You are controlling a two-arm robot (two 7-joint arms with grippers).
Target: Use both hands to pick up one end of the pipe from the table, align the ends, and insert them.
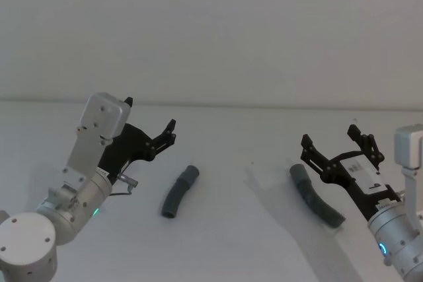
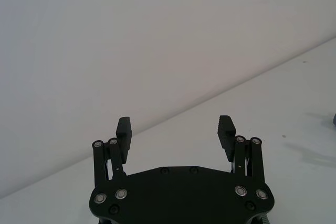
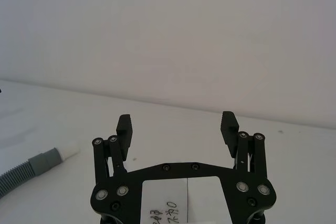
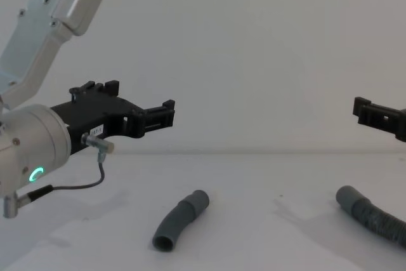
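Both sets of jaws stand wide apart with nothing between them, and neither pipe piece is touched. From the head, my left gripper sits at the left of the table. The short tube lies flat to its right and nearer to me, clear of the jaws. My right gripper is on the far right, and the ribbed hose curves along the table just to its left, beside the gripper body rather than between the jaws.

The chest view adds height. The left gripper hangs well above the table with the short tube lying below its tips, one open end turned toward me. The right gripper likewise sits above the ribbed hose.

The right wrist view adds detail at the hose end: off to one side of the right gripper I see the ribs, then a smooth grey cuff.
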